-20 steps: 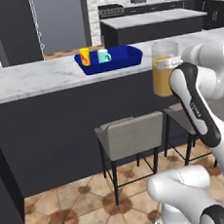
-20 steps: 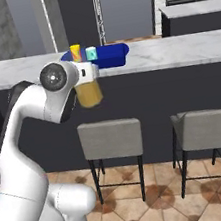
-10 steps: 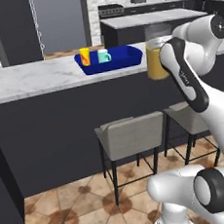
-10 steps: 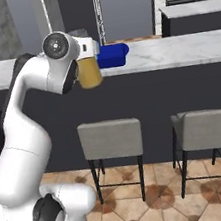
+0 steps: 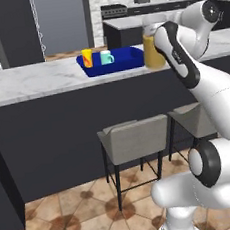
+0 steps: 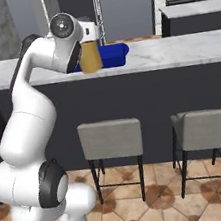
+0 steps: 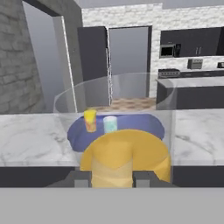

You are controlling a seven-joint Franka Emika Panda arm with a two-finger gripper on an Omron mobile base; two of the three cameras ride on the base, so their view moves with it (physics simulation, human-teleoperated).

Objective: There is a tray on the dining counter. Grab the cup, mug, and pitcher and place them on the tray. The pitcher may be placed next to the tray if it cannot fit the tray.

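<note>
Two vessels already sit on the tray, and the third hangs in the robot's grip. Nearest in the hand view, at six o'clock, the gripper (image 7: pixel 111 178) has its dark tips pinching the pitcher (image 7: pixel 124 157), whose clear wall and orange juice take up the middle of that picture. Seen through the glass toward twelve o'clock, the cup (image 7: pixel 90 120) stands at about eleven o'clock and the mug (image 7: pixel 110 124) just beside it, both on the tray (image 7: pixel 148 127).

In the left base view the pitcher (image 5: pixel 153 47) is held upright in front of the dining counter (image 5: pixel 33 83), still short of it and of the tray, at roughly three o'clock from it. The cup (image 5: pixel 87 58) and mug (image 5: pixel 106 57) occupy the tray's left half; the right half looks bare. Below the counter, two grey stools (image 5: pixel 135 140) stand against its dark base.

The right base view shows the arm's wrist hiding the tray's left part (image 6: pixel 116 56), with the pitcher (image 6: pixel 90 57) in front of it.

Risks, as I judge them: the pitcher is tall and full, so a tilt during lowering could slop juice. Setting its base half on the raised rim would leave it leaning and liable to topple. Swinging further left could knock the mug. Whether the base will clear the counter, I cannot tell.
</note>
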